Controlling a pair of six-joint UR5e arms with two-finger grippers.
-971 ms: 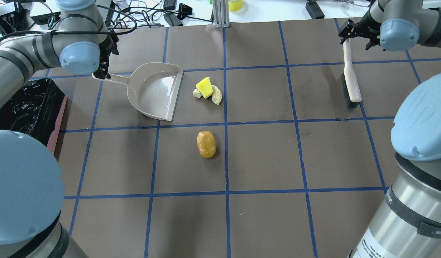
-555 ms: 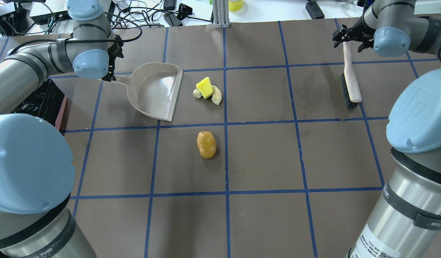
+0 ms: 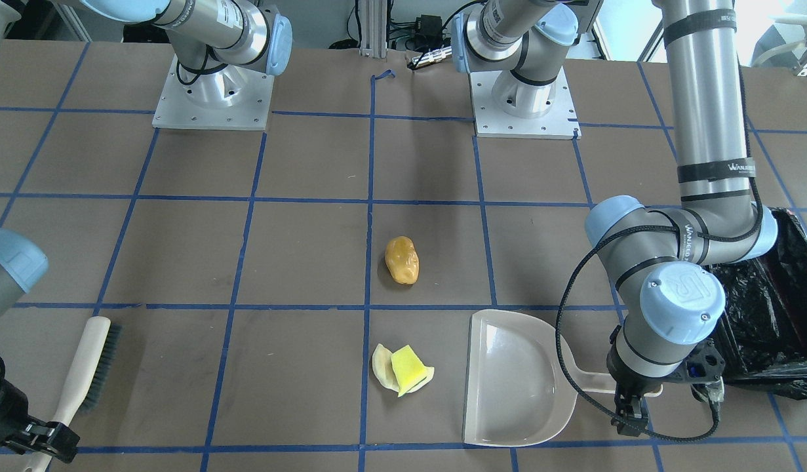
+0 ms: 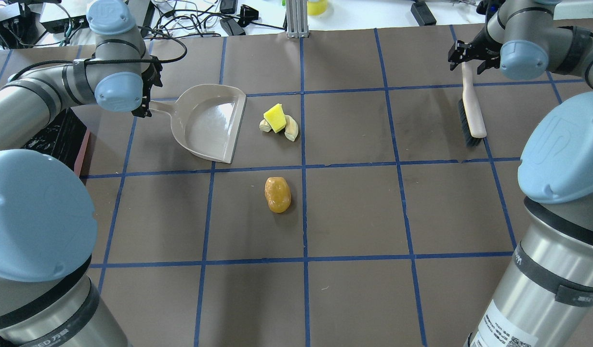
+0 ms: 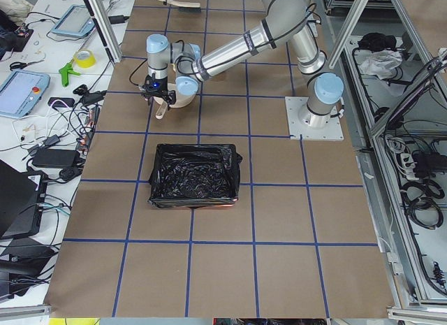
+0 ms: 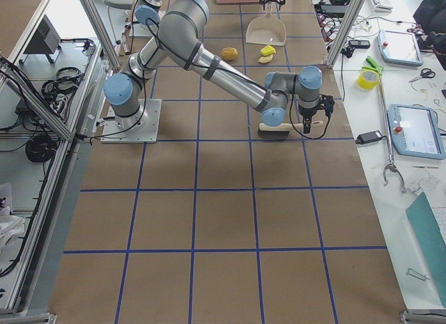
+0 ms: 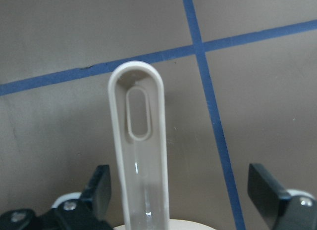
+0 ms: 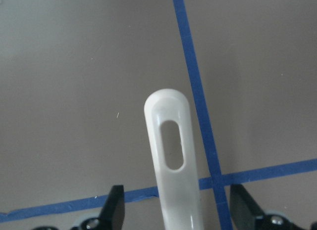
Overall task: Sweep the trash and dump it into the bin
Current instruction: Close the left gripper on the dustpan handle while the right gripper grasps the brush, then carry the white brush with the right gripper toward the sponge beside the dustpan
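In the front-facing view, the left gripper (image 3: 629, 412) hangs over the handle of the beige plastic dustpan (image 3: 514, 383). The pan's lip faces the yellow sponge block with a green side (image 3: 408, 368), which lies on the pale beige floppy curved piece (image 3: 379, 364). The yellow-brown potato-like lump (image 3: 402, 260) sits apart and might roll away from a sweep. The pink bin lined with crinkled black plastic (image 3: 770, 308) is just beside the left arm, which could snag the bag.

Overhead, the right gripper (image 4: 469, 54) is above the beige-handled, dark-bristled brush (image 4: 471, 108) on the brown worktop gridded with blue tape (image 4: 354, 217). Cables crowd the worktop's far edge.

The side views show benches with tablets alongside.

In the left wrist view, the fingers (image 7: 101, 184) are spread around the handle, which sits off-centre, so closing may twist the pan.

In the right wrist view, the fingers (image 8: 115, 204) are likewise released around the brush handle.
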